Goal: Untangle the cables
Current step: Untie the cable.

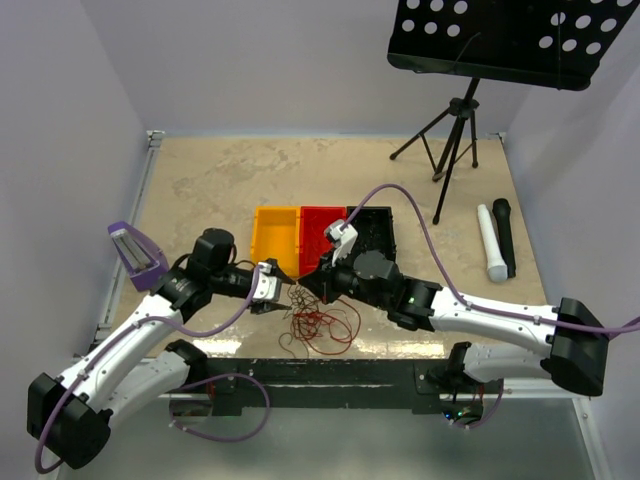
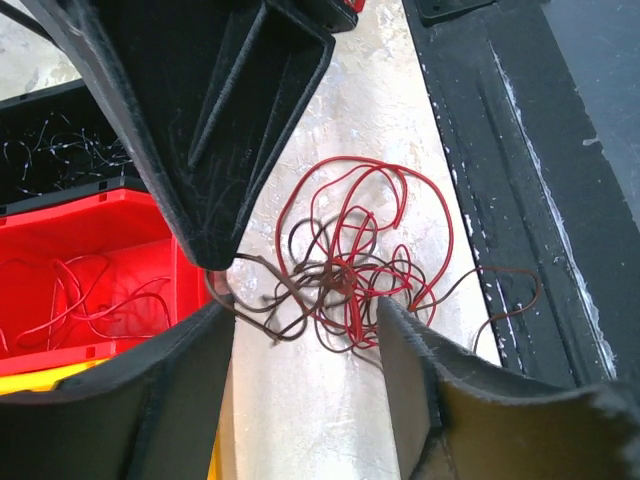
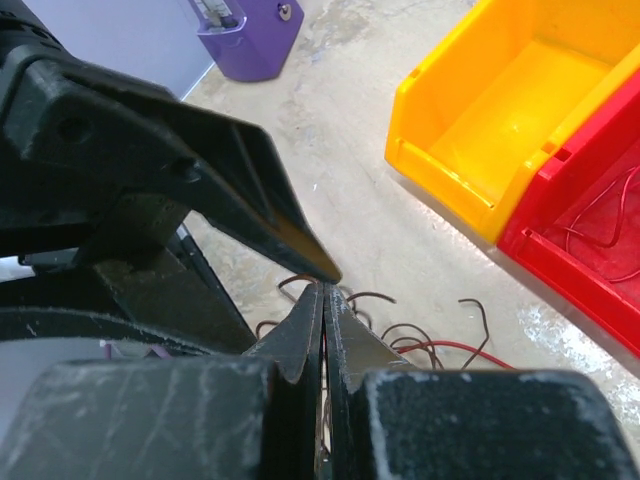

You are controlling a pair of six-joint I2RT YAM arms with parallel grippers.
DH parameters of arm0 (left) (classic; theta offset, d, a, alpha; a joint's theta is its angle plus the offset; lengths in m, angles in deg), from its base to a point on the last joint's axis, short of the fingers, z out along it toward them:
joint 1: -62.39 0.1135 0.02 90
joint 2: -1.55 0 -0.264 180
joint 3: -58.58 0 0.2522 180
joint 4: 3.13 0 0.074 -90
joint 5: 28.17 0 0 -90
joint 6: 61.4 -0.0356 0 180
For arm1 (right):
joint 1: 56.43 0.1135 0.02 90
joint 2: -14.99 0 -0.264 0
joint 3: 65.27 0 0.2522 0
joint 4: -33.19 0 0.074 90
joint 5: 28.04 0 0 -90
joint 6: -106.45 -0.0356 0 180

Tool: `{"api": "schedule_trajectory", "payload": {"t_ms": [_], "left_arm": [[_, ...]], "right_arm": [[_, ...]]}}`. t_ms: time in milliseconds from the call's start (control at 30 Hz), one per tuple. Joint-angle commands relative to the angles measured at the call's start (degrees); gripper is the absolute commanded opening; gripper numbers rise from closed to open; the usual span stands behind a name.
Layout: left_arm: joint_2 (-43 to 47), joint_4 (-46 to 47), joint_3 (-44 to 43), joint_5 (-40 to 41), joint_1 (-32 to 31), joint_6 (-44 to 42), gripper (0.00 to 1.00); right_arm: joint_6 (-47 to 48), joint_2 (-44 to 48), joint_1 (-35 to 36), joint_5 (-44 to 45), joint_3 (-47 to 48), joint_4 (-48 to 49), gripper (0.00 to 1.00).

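Tabletop first: the cables sit in a loose red-and-brown heap at its near edge, just near of the red bin, between the two arms. The right hand hangs over the heap's far-left corner, fingers pressed together, and a brown strand comes out of its tip, clamped there by the look of it. That strand runs near and right, into the heap. The left hand reaches in from the left, fingers apart, straddling the strand just beside that tip. It's the closer hand for the next pinch, I'd say.
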Motion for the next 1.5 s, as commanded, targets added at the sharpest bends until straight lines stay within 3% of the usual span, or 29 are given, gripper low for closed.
{"api": "schedule_trajectory", "payload": {"t_ms": [0,67,433,600,667,833,933,1000,1100,1167,1467], "left_arm": [[0.15,-0.69,-3.45,-2.01,0.21,-1.65,0.54],[0.15,0.27,-3.63,-2.01,0.29,-0.60,0.45],[-0.47,7.66,-1.61,-0.96,0.29,5.13,0.37],[-1.34,4.23,1.81,7.54,0.12,-2.00,0.47],[-2.05,5.71,3.83,12.55,0.21,-2.26,0.55],[-2.93,7.48,6.83,19.43,1.78,-1.56,0.58],[-3.54,6.52,6.92,18.91,4.06,-2.87,0.60],[-4.25,1.97,6.13,16.54,4.60,-8.38,0.62],[-4.43,-11.73,5.95,12.84,4.60,-27.95,0.66],[-3.90,-14.22,6.30,13.10,4.60,-35.97,0.68],[-3.89,-8.15,12.01,13.37,4.43,-64.28,0.69]], "right_arm": [[1.19,1.83,0.15,0.92,2.16,0.69,0.00],[1.28,1.74,0.15,0.48,2.25,0.95,0.00],[0.32,3.32,0.59,-0.49,1.73,2.09,0.00],[-0.21,4.47,0.59,1.09,-0.73,0.60,0.00],[-1.00,4.64,0.59,1.62,-3.09,0.42,0.13],[-4.43,1.84,1.72,0.04,-10.04,5.59,0.50],[-5.49,-3.16,4.01,1.70,-10.93,7.54,0.60],[-5.49,-6.33,4.98,2.15,-10.93,8.85,0.62],[-5.31,-9.68,5.25,1.88,-10.32,10.44,0.63],[-5.22,-10.56,5.33,1.97,-9.97,11.14,0.63],[-6.71,-11.62,5.25,3.81,-10.58,12.11,0.61]]}}
